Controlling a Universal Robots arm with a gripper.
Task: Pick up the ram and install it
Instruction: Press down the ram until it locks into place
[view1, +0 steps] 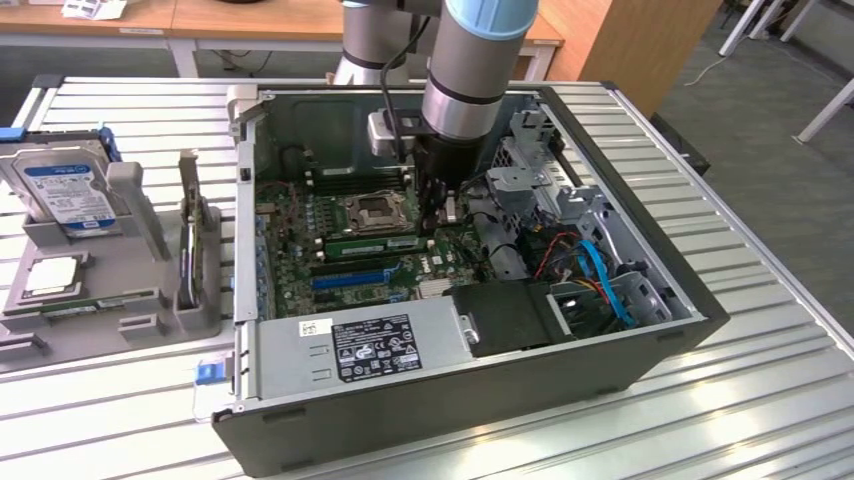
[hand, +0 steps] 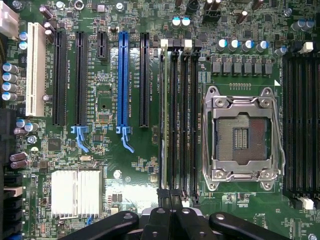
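- Black claw (hand: 170, 220) linkages sat closest to my wrist camera, matte and rounded with bolt heads, the fingers pressed together over the end of the memory slots.
- I saw the ram (hand: 164, 115) as a thin green edge standing in the outermost slot of the bank of black slots (hand: 182, 120) beside the processor socket, its long axis running along the slots and parallel to the blue expansion slot (hand: 123, 80).
- From the exterior view the ram (view1: 378, 243) read as a long green strip lying across the board just below the socket, its ends pointing toward the exterior view's left and right, with the claw (view1: 437, 215) right above its right-hand end.
- Whether the claw was touching the stick I could not tell.
- The processor socket (hand: 243, 137) was a square of bare pins framed by a shiny steel bracket.
- A finned silver heatsink (hand: 76, 193) lay on the green motherboard (hand: 107, 165), which was dense with small parts and round-topped capacitors.
- The dark grey steel computer case (view1: 534, 385) lay open on its side on a ribbed metal surface (view1: 761, 400).
- To the exterior view's left, a grey moulded holder (view1: 147, 250) carried a silver hard drive (view1: 67, 190) with a blue label.
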